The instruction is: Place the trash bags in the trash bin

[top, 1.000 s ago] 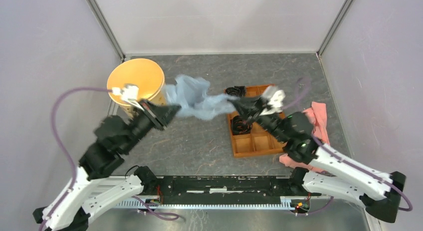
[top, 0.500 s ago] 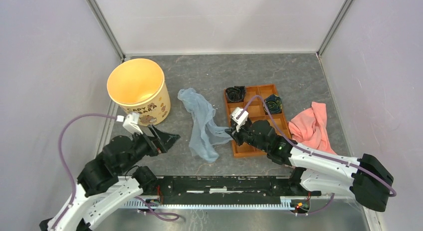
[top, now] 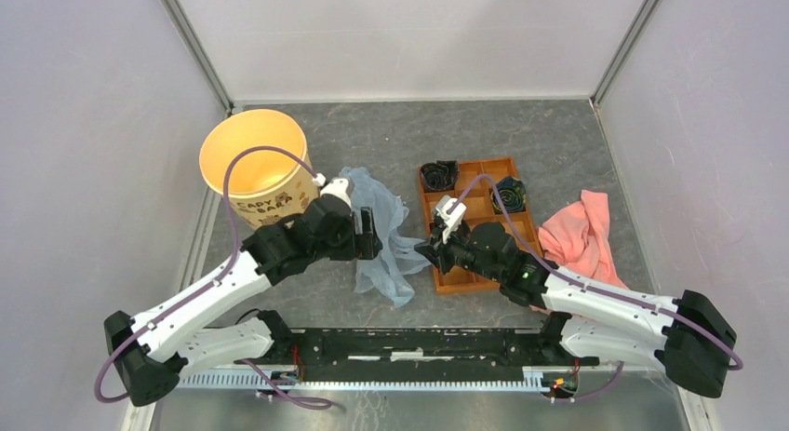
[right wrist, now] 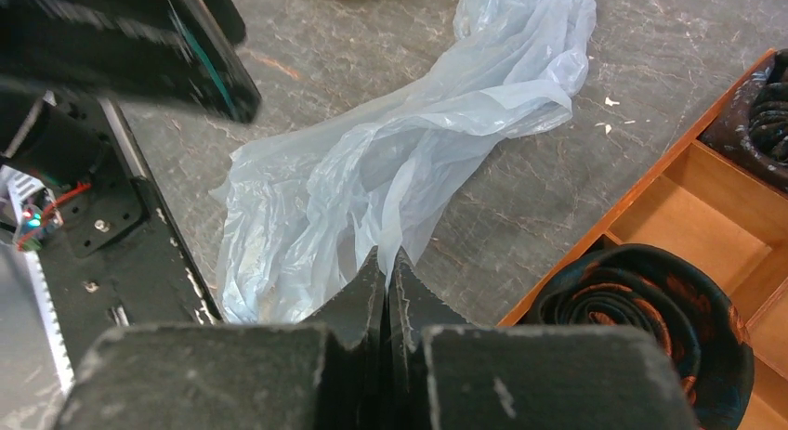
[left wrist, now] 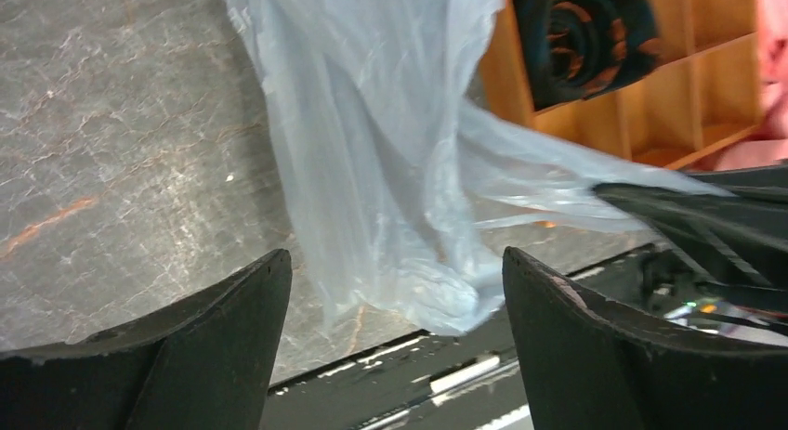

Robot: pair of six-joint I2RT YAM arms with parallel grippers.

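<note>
Trash bags point(right wrist: 400, 161) in right tool point(right wrist: 387, 256)

thin, crinkly, translucent plastic bag point(top: 377, 228), faintly glossy; matt grey stone-look tabletop point(top: 521, 138); smooth matt orange tray point(right wrist: 715, 216), wood-like; soft pink cloth point(top: 577, 235), creased; smooth cream bucket point(top: 270, 206).

An orange compartment tray point(top: 484, 168) holds dark rolls point(top: 439, 175); a pink cloth point(top: 577, 235) lies crumpled just right of it.

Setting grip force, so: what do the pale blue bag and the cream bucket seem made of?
The trash bag: thin plastic film, translucent, slightly glossy, finely creased and limp. The trash bin: smooth, matte, printed wall; plastic or coated card, cannot tell which.
</note>
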